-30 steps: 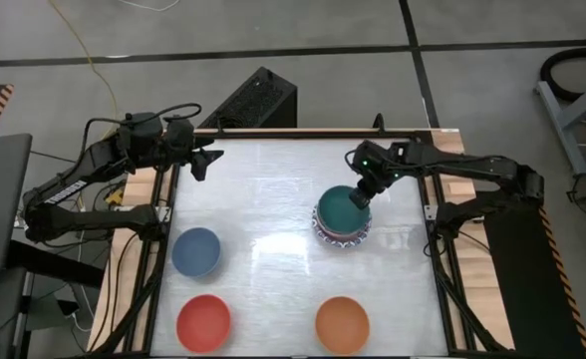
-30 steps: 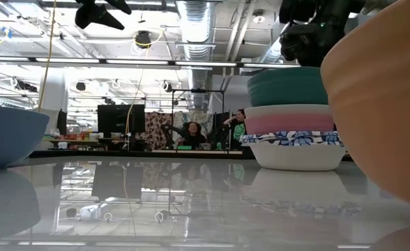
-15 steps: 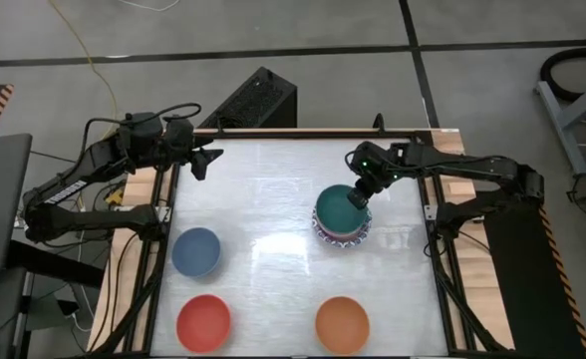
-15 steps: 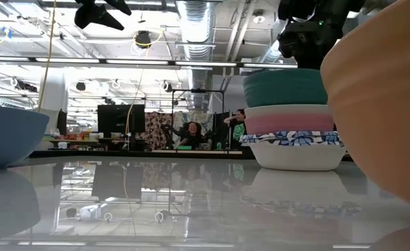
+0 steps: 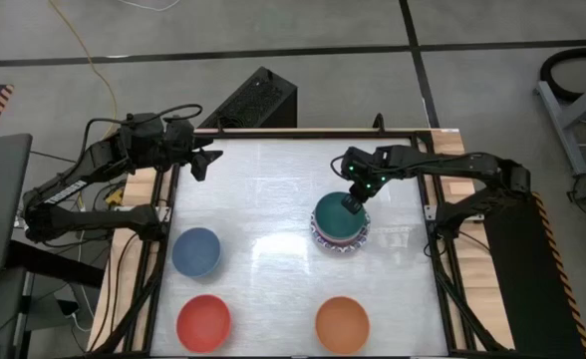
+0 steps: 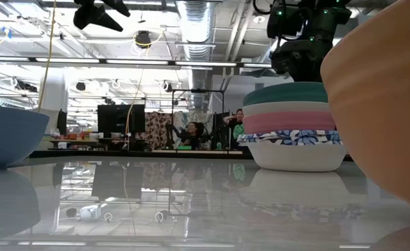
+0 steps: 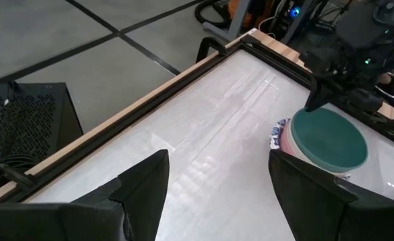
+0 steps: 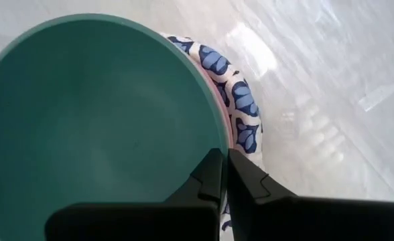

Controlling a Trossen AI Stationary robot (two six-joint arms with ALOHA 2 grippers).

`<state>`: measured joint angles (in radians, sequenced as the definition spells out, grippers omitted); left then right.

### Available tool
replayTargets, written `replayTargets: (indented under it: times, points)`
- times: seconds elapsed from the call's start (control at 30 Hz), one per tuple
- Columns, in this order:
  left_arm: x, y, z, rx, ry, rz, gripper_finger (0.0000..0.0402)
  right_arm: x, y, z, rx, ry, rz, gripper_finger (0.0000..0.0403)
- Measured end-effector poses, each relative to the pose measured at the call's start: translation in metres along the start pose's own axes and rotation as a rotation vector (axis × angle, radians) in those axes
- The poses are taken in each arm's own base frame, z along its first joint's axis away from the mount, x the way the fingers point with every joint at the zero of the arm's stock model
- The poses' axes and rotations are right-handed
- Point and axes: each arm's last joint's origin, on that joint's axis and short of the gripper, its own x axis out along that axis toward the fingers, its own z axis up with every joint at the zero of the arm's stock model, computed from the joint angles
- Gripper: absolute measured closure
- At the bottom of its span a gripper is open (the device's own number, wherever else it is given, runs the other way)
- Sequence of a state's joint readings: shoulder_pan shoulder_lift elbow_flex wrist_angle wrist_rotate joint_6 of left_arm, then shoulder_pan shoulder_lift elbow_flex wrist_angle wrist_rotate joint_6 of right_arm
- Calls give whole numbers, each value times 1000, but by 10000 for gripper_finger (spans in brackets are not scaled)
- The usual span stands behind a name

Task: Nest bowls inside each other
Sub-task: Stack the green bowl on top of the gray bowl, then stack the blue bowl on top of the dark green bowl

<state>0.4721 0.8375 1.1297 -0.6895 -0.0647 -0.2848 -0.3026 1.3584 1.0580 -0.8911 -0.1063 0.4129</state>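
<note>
— What do we see on the left side?
— We see the left claw (image 5: 206,160) up in the air over the far left corner of the tabletop (image 5: 273,189). Its two fingers are spread wide and it holds nothing.
— And the bowls near it?
— We see a blue bowl (image 5: 196,251) on the left part of the tabletop, and a red bowl (image 5: 203,322) near the front edge, just in front of the blue one. Both sit alone and nothing touches them.
— What do we see next, going right?
— We see an orange bowl (image 5: 342,324) near the front edge too, well apart from the red one.
— And farther back?
— We see a stack of bowls. A green bowl (image 5: 337,214) sits on top, inside a pink bowl (image 6: 289,123). Under those is a white bowl with blue flowers (image 6: 295,148). From the low view we see them sitting neatly, one in the other.
— Where is the right claw (image 5: 353,199)?
— We see it at the far rim of the green bowl. Its fingers (image 8: 214,181) are almost pressed together, with just a thin gap. They are right at the rim, but we cannot tell whether they pinch it.
</note>
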Motion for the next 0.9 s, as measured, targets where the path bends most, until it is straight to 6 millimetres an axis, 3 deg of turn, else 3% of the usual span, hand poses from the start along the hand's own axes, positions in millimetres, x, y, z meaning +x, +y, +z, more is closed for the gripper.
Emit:
replayTargets:
  times: [0.23, 0.67, 0.9]
  points:
    - [0, 0, 0, 11, -1, 5, 156, -15, -2, -2, 0, -68, 2, 371]
    - [0, 0, 0, 11, -1, 11, 156, -10, -1, 0, -1, -55, 20, 248]
    - [0, 0, 0, 10, -1, 11, 156, -25, -1, 4, 3, -124, 42, 230]
